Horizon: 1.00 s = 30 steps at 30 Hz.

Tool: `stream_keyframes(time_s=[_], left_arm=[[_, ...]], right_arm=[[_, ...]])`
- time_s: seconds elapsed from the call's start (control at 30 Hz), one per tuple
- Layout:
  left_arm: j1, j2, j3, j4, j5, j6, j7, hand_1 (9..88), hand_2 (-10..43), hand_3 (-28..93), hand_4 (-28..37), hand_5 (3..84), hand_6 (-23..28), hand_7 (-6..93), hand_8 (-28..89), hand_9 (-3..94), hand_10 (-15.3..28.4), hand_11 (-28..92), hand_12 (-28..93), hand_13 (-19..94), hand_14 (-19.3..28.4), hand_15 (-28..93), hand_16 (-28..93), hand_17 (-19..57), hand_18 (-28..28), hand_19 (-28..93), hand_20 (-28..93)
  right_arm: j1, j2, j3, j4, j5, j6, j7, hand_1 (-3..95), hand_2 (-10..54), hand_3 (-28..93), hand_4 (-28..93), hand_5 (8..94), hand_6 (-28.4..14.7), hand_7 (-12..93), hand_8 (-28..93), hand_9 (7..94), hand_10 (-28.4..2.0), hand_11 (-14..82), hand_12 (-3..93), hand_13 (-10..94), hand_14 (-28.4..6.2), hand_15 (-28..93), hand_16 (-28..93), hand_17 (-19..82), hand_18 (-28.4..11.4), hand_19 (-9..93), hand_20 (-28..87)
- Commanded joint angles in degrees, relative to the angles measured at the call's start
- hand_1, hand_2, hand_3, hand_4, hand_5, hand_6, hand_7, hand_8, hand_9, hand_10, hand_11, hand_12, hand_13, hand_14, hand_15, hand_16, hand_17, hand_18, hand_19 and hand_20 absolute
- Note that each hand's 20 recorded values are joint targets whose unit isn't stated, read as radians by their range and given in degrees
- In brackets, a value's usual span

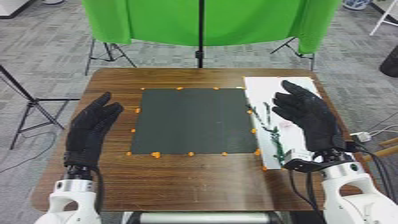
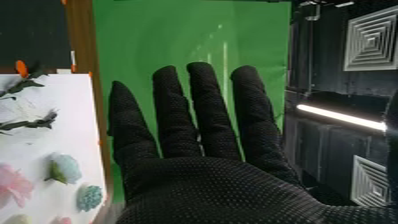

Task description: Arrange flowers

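In the head view my right hand [image 1: 306, 115] is above the white sheet [image 1: 262, 86] at the table's right side, its fingers straight and holding nothing. Green stems [image 1: 274, 135] lie on that sheet, with flowers partly hidden by the hand. My left hand [image 1: 91, 125] is over the table's left side, open and empty. In the right wrist view the right hand [image 2: 209, 185] has its fingers extended. Beside it on the white sheet [image 2: 75, 110] are a pink flower [image 2: 13, 185], a pale blue flower [image 2: 64, 169], a teal bloom [image 2: 90, 197] and dark leafy sprigs [image 2: 31, 122].
A dark square mat [image 1: 194, 121] with orange tabs around its edges lies mid-table [image 1: 195, 185]. Behind the table hang a green cloth [image 1: 160, 22] and a black stand [image 1: 201, 52]. Another tripod [image 1: 33, 102] stands left of the table.
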Motion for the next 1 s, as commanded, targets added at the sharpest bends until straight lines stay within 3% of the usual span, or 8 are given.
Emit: stream_keyframes(time_s=[0.03,0.17,0.23,0.33,0.47,0.6,0.77,1.0], left_arm=[[0.7,-0.67,-0.23,0.01,0.69,-1.17,-1.30,24.3,-7.3,63,-21.7,47.9,2.8,10.5,-5,46.3,13.3,18,16,35,17.3,14,7,5.3,16.2,10,22],[0.7,-0.56,-0.45,-0.09,0.50,-0.99,-1.75,24.4,-7.3,63,-21.6,47.9,2.9,10.5,-5,46.5,13.3,18,16,35,17.4,14,7,5.2,16.2,10,22],[0.5,-0.61,-0.28,0.02,0.49,-0.86,-1.60,24.4,-7.3,63,-21.7,47.9,2.8,10.6,-5,46.6,13.4,18,16,35,17.4,15,7,5.1,16.2,10,22],[0.2,-0.55,-0.26,0.08,0.83,-1.44,-1.45,24.4,-7.4,63,-21.7,47.9,2.8,10.7,-5,46.6,13.6,18,15,35,17.4,15,6,5.0,16.2,11,22],[0.9,-0.75,-0.38,-0.14,0.87,-1.10,-1.94,24.4,-7.3,63,-21.8,48.0,2.9,10.7,-5,46.6,13.6,18,15,35,17.4,15,6,5.0,16.1,11,22],[0.7,-0.50,-0.46,-0.15,0.98,-1.46,-2.42,24.6,-7.4,63,-21.7,48.1,2.8,10.8,-5,46.7,13.6,18,15,35,17.5,15,6,5.0,16.1,11,23],[0.0,0.23,-0.72,-0.14,0.98,-1.45,-2.27,24.7,-7.3,62,-21.5,48.1,3.0,10.4,-5,46.8,13.5,18,15,35,17.4,15,6,5.3,16.0,11,23],[0.3,0.19,-0.57,-0.07,0.98,-1.78,-3.02,24.8,-7.3,62,-21.3,48.0,3.0,10.1,-5,46.8,13.7,18,15,35,17.5,15,6,5.3,15.9,11,23]], right_arm=[[-0.5,0.1,-0.3,-0.2,-0.8,1.4,-0.2,12.8,-8.5,66,-17,39.2,-1.4,12,-8,44.7,-14.9,5.5,16.8,37,-14.3,12,12,23,-20.2,4,23],[-1.4,0.3,-0.8,-0.9,-2.1,3.6,0.2,12.8,-9.2,66,-18,40.3,-1.9,13,-8,45.2,-15.1,5.6,16.8,37,-14.9,13,13,23,-20.1,5,23],[-1.8,0.8,-1.9,-1.9,-7.2,8.7,0.8,14.5,-9.4,65,-19,41.8,-2.5,14,-8,47.0,-14.9,6.1,17.4,39,-15.2,13,14,26,-19.9,7,25],[-2.0,2.4,-3.7,-2.9,-33.6,16.0,2.4,18.9,-9.5,63,-21,46.9,-3.7,16,-8,54.0,-15.5,12.7,20.7,52,-14.8,17,19,34,-18.1,12,35],[-3.4,6.2,-4.7,-3.3,-62.6,17.4,6.9,17.7,-9.5,58,-25,51.9,-5.8,17,-6,58.3,-16.9,17.5,23.0,59,-14.6,22,26,40,-17.2,21,46],[-6.0,12.2,-4.4,-5.0,-68.9,10.5,13.9,19.7,-9.5,53,-28,56.2,-5.9,18,-5,62.9,-17.2,21.8,24.6,65,-13.5,34,27,42,-16.9,37,50],[-6.7,17.1,-4.9,-3.6,-71.6,6.5,17.0,24.1,-9.5,50,-28,59.8,-5.8,18,-5,67.1,-16.8,23.0,25.7,69,-11.3,43,27,43,-17.2,54,49],[-4.3,20.0,-8.1,-0.3,-74.5,4.6,19.6,27.3,-9.5,48,-26,63.7,-5.7,19,-5,71.0,-16.6,24.4,25.3,73,-9.2,47,27,46,-16.7,62,46]])
